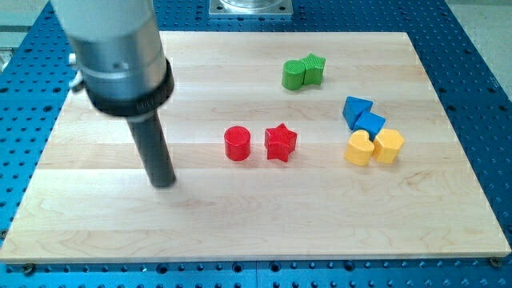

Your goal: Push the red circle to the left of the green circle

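Note:
The red circle (237,143) sits near the middle of the wooden board. The green circle (294,75) is toward the view's top right, touching a green star-like block (314,70) on its right. My tip (164,183) rests on the board to the left of the red circle and a little lower in the view, well apart from it. The rod rises to the view's top left under a large grey cylinder.
A red star (281,142) stands just right of the red circle. At the view's right are a blue triangle (357,110), a blue block (370,124), a yellow heart (360,149) and a yellow hexagon (389,146), clustered together. A blue perforated table (480,64) surrounds the board.

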Robot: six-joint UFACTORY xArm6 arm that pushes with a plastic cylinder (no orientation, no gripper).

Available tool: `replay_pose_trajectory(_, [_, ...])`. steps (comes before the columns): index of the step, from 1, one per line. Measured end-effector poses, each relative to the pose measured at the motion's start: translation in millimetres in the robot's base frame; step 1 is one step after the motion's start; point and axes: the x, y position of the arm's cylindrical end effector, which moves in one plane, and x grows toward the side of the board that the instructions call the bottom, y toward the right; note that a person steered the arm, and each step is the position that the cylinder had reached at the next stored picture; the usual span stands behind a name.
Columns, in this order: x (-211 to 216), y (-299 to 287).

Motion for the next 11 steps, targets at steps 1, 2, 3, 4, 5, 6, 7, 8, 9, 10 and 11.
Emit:
replay_pose_trajectory(1, [-11,21])
replay_pose_trajectory(2, [-71,33])
replay_pose_trajectory(3, [-67,29])
replay_pose_trajectory(4, [-46,35])
replay_pose_trajectory(5, [-46,96])
replay_pose_trajectory(6, [-84,115])
replay_pose_trajectory(7, [-153,116])
replay_pose_trajectory(8, [-177,125])
replay_pose_trajectory(9, [-116,77])
replay_pose_trajectory(10, [-26,75])
replay_pose_trajectory(11, [-22,138])
